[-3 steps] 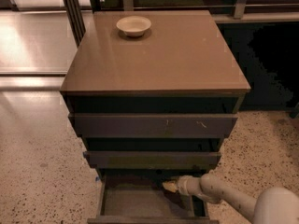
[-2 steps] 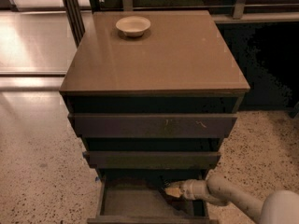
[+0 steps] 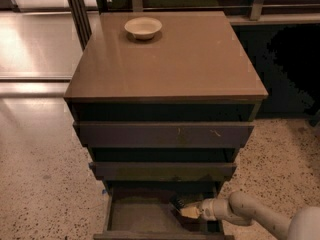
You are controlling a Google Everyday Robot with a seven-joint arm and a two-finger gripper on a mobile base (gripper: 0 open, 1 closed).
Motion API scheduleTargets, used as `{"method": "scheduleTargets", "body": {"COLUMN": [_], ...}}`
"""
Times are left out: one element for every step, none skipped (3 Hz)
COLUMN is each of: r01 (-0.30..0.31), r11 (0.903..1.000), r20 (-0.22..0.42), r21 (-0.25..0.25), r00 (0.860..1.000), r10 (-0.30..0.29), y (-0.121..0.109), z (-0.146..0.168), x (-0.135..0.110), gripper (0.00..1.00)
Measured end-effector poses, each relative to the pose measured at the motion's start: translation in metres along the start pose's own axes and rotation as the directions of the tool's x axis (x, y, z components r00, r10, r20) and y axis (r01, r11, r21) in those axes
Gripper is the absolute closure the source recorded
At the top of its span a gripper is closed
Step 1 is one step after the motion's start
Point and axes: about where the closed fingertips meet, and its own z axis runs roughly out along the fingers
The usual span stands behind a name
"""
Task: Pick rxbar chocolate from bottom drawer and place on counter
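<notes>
The bottom drawer (image 3: 142, 216) is pulled open at the foot of the cabinet, showing a flat grey floor. My gripper (image 3: 186, 211) reaches in from the lower right, low over the right side of that floor, on a white arm (image 3: 250, 215). A small dark shape (image 3: 176, 203) lies right at the gripper's tip. I cannot tell whether it is the rxbar chocolate or whether it is held. The tan-brown counter (image 3: 175, 59) tops the cabinet above.
A small cream bowl (image 3: 143, 27) stands at the back left of the counter. Two wider drawers (image 3: 162, 134) are stacked above the open one, overhanging its back. Speckled floor (image 3: 45, 184) surrounds the cabinet, and metal posts (image 3: 77, 9) stand behind it.
The gripper has drawn slightly toward the front of the bottom drawer. Nothing else has moved.
</notes>
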Motion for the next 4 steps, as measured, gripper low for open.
{"method": "scheduleTargets", "body": {"r01": [0.003,-0.013,0.020,0.052], "r11": [1.0000,0.9994,0.9970,0.9949], "r20": [0.001,-0.015,0.004,0.050], "r21": [0.002,-0.033,-0.075,-0.086], "r00": [1.000,1.000,1.000,0.998], "r10": [-0.003,0.012,-0.020,-0.048], "y": [-0.001,0.016,0.059,0.107], "z": [0.001,-0.015,-0.061,-0.121], "x": [-0.001,0.003,0.000,0.003], "gripper": [1.00,1.00,1.00,1.00]}}
